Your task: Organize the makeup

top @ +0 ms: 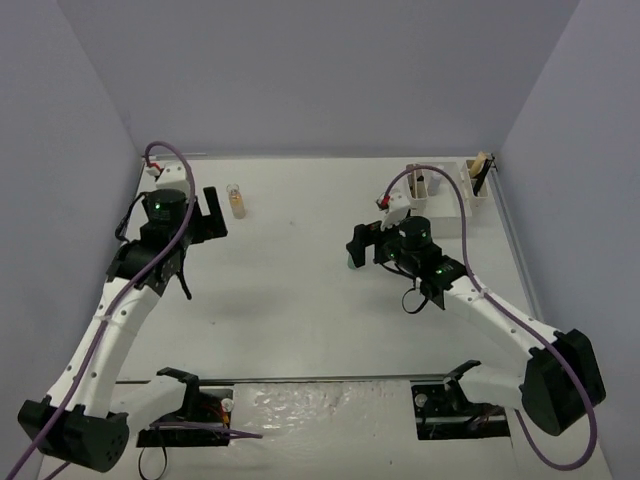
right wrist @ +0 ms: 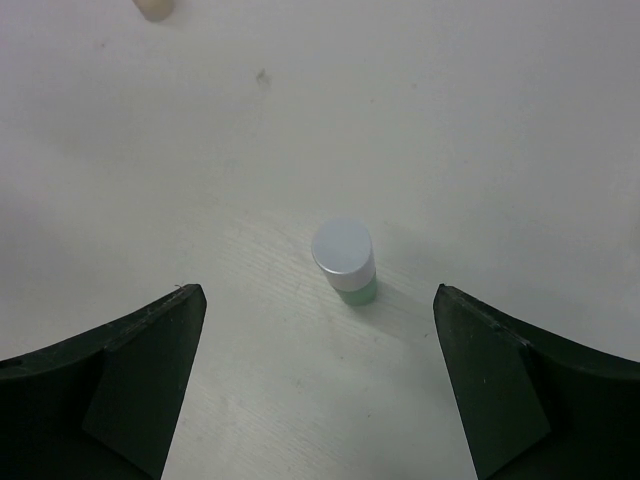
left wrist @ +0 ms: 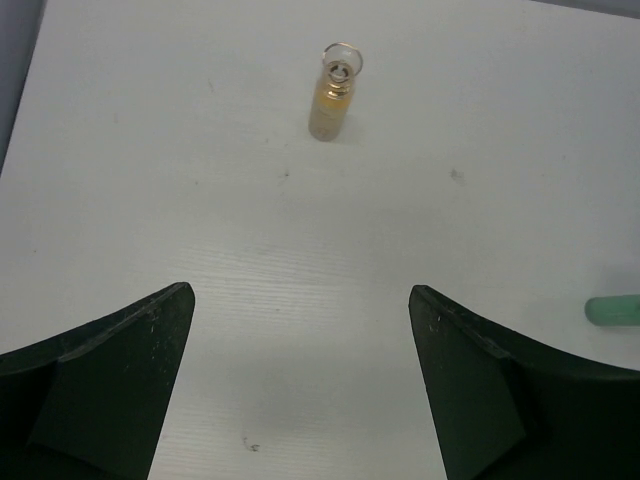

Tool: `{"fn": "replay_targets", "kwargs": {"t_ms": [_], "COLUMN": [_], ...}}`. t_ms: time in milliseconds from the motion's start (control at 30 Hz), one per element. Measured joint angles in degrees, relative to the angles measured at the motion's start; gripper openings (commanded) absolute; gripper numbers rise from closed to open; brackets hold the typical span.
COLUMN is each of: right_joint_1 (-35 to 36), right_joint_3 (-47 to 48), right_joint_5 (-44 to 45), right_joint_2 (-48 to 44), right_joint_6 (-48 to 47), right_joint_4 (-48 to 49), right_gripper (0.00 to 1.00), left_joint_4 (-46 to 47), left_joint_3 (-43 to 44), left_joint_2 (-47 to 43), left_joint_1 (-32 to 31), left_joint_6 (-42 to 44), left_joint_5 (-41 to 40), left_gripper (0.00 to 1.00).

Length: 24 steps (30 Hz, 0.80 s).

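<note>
table (top: 300,300): plain white top, kinda scuffed, a few tiny dark specks
back wall (top: 320,70): flat pale lavender-grey panel
left wall (top: 50,180): same colour, meets the table's left edge
right wall (top: 590,150): same deal, a touch darker
light: soft and even, shadows pretty faint

Green bottle (right wrist: 345,265) upright, just ahead of spread right claw (right wrist: 315,292).

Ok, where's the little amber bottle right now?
In the top view, the amber bottle stands upright on the far left part of the table, just ahead of the open left gripper, not touching it.
</note>
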Motion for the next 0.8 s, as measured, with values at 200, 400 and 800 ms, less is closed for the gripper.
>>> {"fn": "replay_targets", "kwargs": {"t_ms": [200, 400, 800], "right_joint_1": [3.7, 4.7, 4.9], "right_joint_3": [-5.0, -6.7, -6.8], "right_joint_5": [4.4, 8.2, 10.7], "right_joint_2": [6.4, 11.4, 21.6], "right_joint_6": [-1.1, -1.6, -1.9], "right_joint_4": [6.6, 13.8, 24.0], "right_gripper": [0.87, 0.78, 0.53], "left_joint_4": [-0.3, -0.1, -0.1], "left_joint_3": [-10.5, -13.8, -14.1], "left_joint_2": [-9.5, -10.5, -10.5], "left_joint_1": [2.6, 2.8, 3.4], "left_joint_6": [1.9, 2.8, 3.3], "left_joint_5": [-1.2, -2.0, -2.1], "left_gripper": [0.88, 0.88, 0.88]}}
